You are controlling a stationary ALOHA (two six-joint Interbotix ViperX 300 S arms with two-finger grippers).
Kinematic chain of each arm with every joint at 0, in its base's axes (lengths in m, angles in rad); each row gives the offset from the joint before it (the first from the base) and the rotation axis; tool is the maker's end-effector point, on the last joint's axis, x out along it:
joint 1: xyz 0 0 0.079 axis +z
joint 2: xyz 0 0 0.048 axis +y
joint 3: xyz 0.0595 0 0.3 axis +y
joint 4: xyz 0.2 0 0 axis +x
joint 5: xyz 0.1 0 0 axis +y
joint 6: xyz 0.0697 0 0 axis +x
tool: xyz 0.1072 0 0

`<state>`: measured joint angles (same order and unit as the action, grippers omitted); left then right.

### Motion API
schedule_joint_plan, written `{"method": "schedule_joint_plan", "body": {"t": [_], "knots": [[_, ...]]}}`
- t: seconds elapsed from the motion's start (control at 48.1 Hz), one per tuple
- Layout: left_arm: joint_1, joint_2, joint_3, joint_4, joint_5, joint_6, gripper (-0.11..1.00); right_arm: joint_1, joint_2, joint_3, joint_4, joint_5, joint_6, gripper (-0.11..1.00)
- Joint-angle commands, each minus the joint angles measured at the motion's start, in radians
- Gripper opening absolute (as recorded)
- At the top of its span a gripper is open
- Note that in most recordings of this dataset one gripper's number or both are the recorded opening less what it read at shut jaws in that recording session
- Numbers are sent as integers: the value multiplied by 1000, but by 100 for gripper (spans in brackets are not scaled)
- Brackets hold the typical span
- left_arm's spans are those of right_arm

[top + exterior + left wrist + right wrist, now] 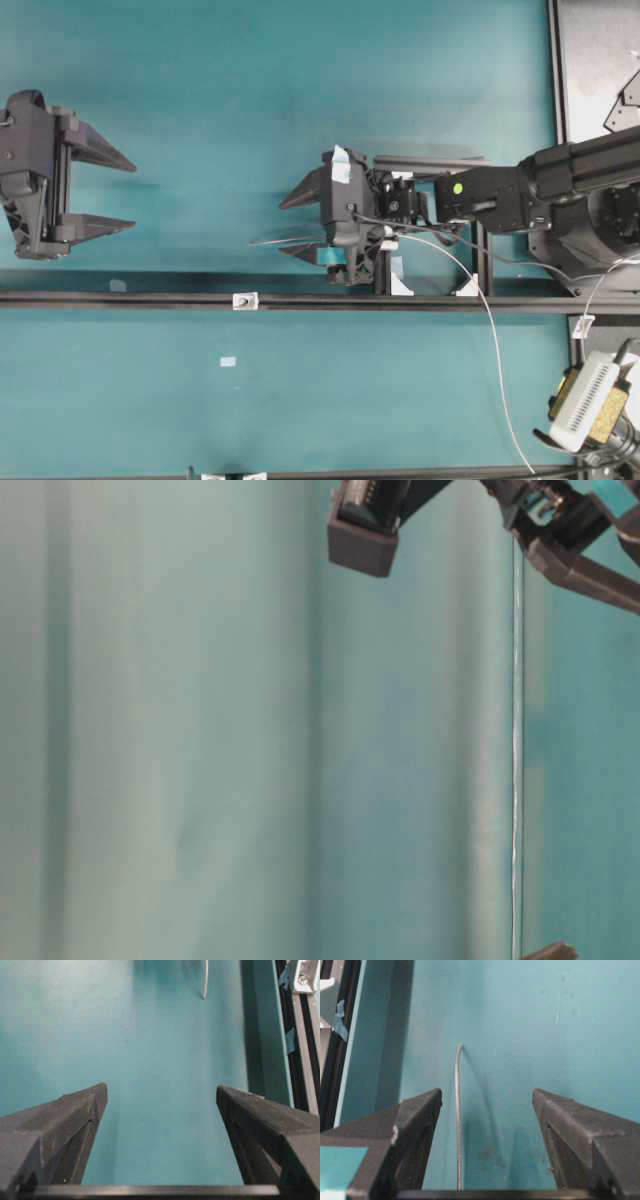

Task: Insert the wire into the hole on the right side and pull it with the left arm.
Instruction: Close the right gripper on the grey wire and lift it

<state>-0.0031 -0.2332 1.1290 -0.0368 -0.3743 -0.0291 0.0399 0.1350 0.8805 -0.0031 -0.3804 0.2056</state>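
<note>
Right gripper [487,1102]: fingers [415,1120] spread wide, nothing clamped. The wire [458,1120] runs forward through the gap between them, closer to the teal-taped finger, touching neither; its free tip curves slightly over the teal table [520,1020]. In the overhead view this gripper [290,226] sits near the middle of the table, and the wire [490,330] trails back from its body in a long arc toward the lower right edge.

Left gripper [162,1102]: plain black fingers [75,1120] also wide apart, holding nothing. The wire's tip [205,982] shows well ahead of them, apart. From overhead, the left gripper [125,195] is at the far left, well apart from the right one.

A small white block [244,300] sits on the black rail [120,298]; its hole is too small to make out.
</note>
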Motion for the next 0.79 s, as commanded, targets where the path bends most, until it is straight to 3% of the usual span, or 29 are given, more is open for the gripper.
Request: {"method": "schedule_joint_plan", "body": {"t": [0.0,0.145,0.208,0.416,0.499,0.769], "knots": [[-2,-8,-8,-2,-8,0,75,2,-9,-23,0,-9,-2,79],[-2,-8,-8,-2,-9,2,75,2,-8,-25,0,-9,-2,78],[-2,-9,-8,-2,-9,2,75,3,-8,-23,-2,-9,-2,72],[-2,-9,-6,-2,-9,2,75,2,-8,-5,0,3,-2,17],[-2,-9,-6,-2,-9,0,75,2,-9,5,0,8,-2,4],[-2,-8,-6,-2,-9,2,75,2,-9,0,0,6,2,2]]}}
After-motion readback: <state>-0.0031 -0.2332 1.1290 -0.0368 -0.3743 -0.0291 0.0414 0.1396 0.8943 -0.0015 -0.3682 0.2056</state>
